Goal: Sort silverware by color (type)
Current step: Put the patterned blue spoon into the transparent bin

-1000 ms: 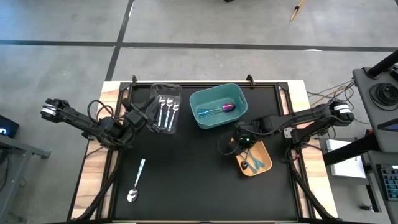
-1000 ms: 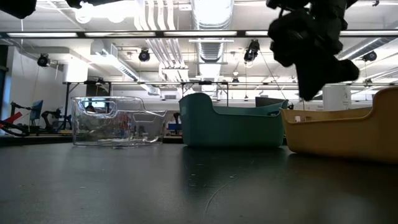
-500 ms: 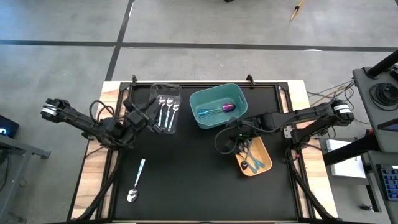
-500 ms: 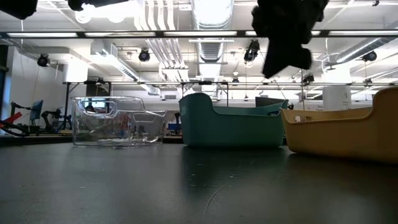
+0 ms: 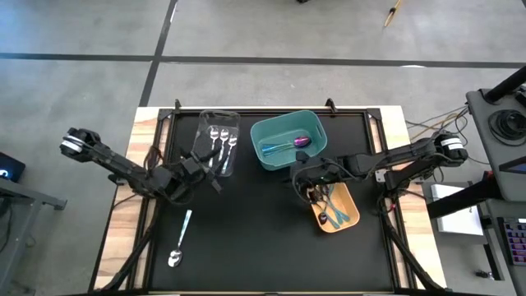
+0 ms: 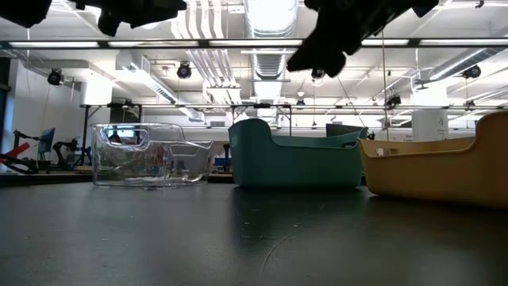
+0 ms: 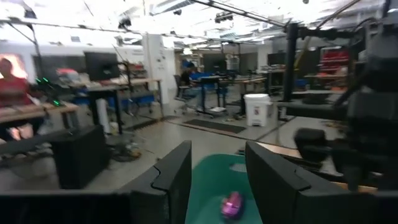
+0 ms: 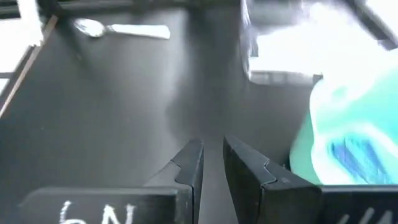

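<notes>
On the black table [image 5: 263, 238] one silver spoon [image 5: 181, 239] lies loose, well apart from the clear bin [image 5: 217, 141] holding the silver forks. The left gripper [image 5: 204, 171], fingers parted and empty, hangs between them; the right gripper [image 5: 306, 177], narrow and empty, hovers beside the orange bin [image 5: 337, 209]. A flat spoon may slide from a shallow pinch, or land in the wrong bin.

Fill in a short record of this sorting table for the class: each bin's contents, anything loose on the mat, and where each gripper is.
clear bin: three silver forks
teal bin: purple-blue pieces
orange bin: teal-handled utensils
loose on mat: one silver spoon
left gripper: open, empty, above mat below clear bin
right gripper: nearly closed, empty, by orange bin's edge
</notes>
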Action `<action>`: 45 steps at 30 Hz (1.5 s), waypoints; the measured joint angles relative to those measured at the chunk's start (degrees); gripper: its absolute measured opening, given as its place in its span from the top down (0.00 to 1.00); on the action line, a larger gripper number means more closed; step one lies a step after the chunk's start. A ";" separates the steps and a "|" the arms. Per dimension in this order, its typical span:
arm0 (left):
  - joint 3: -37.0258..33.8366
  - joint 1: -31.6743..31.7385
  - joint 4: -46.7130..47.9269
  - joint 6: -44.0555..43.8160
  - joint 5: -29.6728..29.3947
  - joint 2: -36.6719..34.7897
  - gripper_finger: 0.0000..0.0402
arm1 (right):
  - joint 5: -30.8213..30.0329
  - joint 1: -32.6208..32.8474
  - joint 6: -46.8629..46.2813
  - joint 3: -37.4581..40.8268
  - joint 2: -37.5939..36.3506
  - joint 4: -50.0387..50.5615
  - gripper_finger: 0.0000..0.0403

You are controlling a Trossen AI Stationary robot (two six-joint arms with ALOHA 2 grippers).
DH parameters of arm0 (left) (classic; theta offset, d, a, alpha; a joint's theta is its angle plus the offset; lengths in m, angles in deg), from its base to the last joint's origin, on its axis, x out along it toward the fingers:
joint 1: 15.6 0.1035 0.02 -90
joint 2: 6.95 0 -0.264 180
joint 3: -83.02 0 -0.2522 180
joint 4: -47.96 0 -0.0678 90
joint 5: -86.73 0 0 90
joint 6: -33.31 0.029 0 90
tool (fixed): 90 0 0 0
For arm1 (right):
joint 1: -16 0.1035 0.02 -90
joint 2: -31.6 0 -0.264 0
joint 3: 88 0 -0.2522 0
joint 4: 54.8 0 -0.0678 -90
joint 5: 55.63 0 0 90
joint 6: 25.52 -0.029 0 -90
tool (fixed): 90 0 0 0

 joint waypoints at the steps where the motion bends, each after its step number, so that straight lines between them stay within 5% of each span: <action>1: 0.00 -0.44 0.00 -1.50 -0.02 0.53 0.67 | 0.01 0.23 1.73 0.60 -0.01 -2.53 0.87; 9: 2.40 -2.85 0.93 -17.21 0.01 4.65 0.67 | 2.35 2.09 14.41 5.41 -0.29 -19.28 0.87; 16: 10.73 -3.99 6.12 -22.99 -1.36 10.16 0.67 | 7.85 2.08 21.73 6.39 -1.74 -21.61 0.87; 23: 20.34 -3.94 25.24 -36.25 -9.33 12.51 0.67 | 8.01 2.05 25.57 8.35 -1.97 -24.93 0.87; 37: 35.83 -2.19 72.28 -65.86 3.71 12.83 0.67 | 16.63 -1.24 22.82 8.81 -1.68 -32.98 0.87; 45: 36.04 -2.05 85.11 -88.01 14.09 15.60 0.67 | 17.11 1.32 18.93 13.01 -1.57 -35.66 0.87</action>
